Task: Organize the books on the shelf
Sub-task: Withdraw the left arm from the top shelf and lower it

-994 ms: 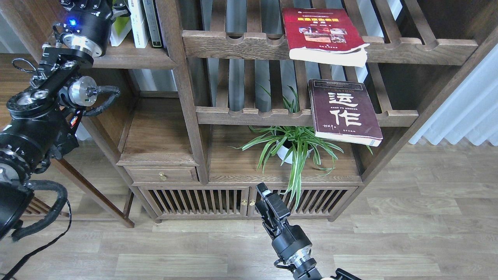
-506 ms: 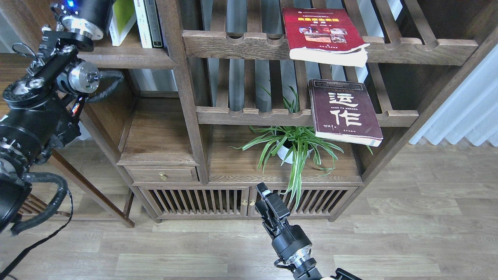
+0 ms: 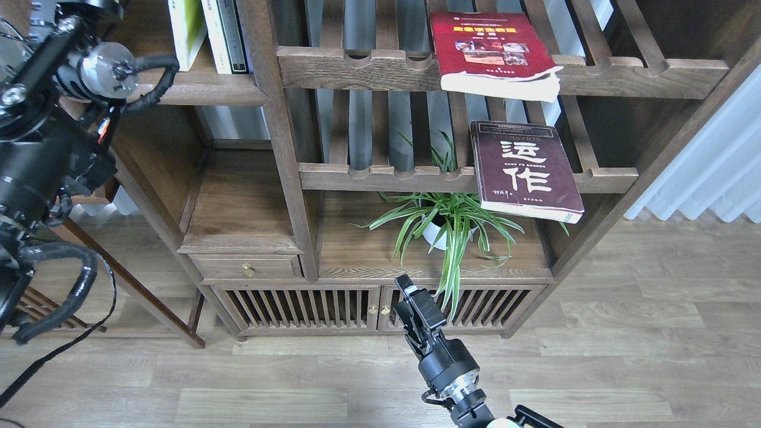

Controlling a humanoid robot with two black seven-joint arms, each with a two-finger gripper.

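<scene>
The yellow-green book point(image 3: 187, 27) stands upright on the shelf point(image 3: 205, 94) at the top left, beside white and dark books point(image 3: 223, 32). On the upper slatted rack the red book point(image 3: 490, 50) lies flat, its front edge overhanging the rail. The dark maroon book point(image 3: 523, 169) lies flat on the lower slatted rack, also overhanging. My left arm point(image 3: 41, 119) comes up along the left edge; its gripper is above the top of the view. Low in the centre, my right gripper point(image 3: 413, 297) points up toward the cabinet, holding nothing; its dark fingers overlap in this view.
A potted spider plant point(image 3: 449, 223) stands on the cabinet top below the maroon book. A small drawer point(image 3: 247, 267) and slatted cabinet doors point(image 3: 333, 306) are underneath. Wooden floor lies in front, and a white curtain point(image 3: 713, 166) hangs at the right.
My left arm has moved up and to the left, taking its gripper out of the top of the view. The yellow-green book now stands straighter. My right gripper has shifted slightly.
</scene>
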